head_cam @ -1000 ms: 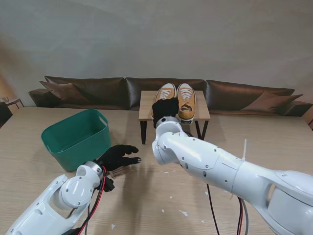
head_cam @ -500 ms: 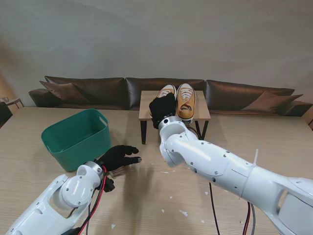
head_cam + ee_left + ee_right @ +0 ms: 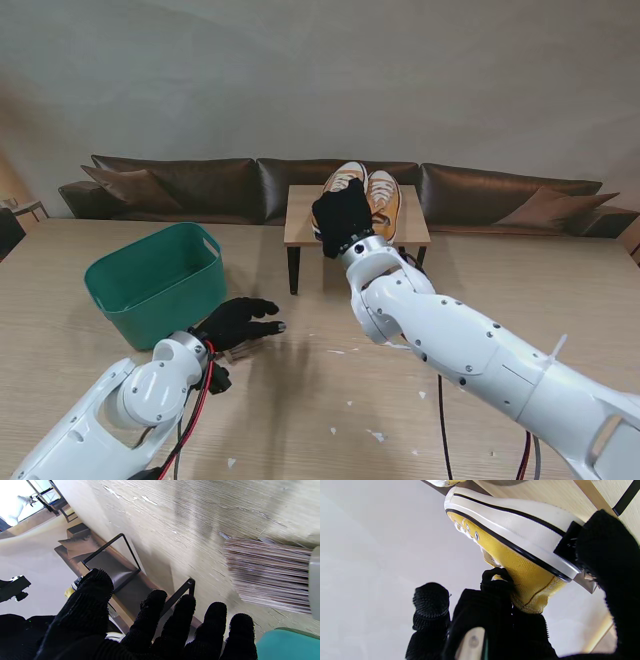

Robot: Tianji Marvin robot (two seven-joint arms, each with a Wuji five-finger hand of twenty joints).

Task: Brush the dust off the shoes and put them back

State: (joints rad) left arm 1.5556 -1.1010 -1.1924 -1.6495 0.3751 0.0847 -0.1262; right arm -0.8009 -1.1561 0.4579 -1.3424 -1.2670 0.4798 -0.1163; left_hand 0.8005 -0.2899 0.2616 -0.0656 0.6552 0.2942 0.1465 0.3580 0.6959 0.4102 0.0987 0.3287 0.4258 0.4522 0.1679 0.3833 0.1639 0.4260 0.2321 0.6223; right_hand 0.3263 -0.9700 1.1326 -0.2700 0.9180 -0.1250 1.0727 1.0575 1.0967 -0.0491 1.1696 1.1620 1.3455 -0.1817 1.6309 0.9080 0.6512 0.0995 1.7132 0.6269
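Right hand (image 3: 343, 222), seen from the stand view, reaches out at about twelve o'clock to the small side table (image 3: 300, 215) and covers the heel of the left yellow shoe (image 3: 346, 180), which looks tipped up beside the other shoe (image 3: 384, 192). The left hand (image 3: 238, 320) waits at about eight o'clock just off the wooden table (image 3: 300, 420), fingers spread, beside the green basket (image 3: 155, 280).

Next, the left wrist view shows the left hand (image 3: 155, 630) with fingers apart and holding nothing, and a brush (image 3: 270, 575) lying bristles-out on the table just beside it, next to the basket's rim (image 3: 287, 642). The stand view hides that brush almost wholly behind the left hand.

Last, the right wrist view shows the right hand (image 3: 510, 610) clamped on the yellow shoe (image 3: 520, 555): thumb against the white sole edge, fingers hooked at the heel collar. Only this view proves the grip; how deep the fingers sit inside the collar is probably shallow, though the angle is poor.

The risk, I judge, is the shoe pivoting out of so narrow a heel pinch as it lifts, its toe striking the neighbouring shoe or dropping off the side table's edge.
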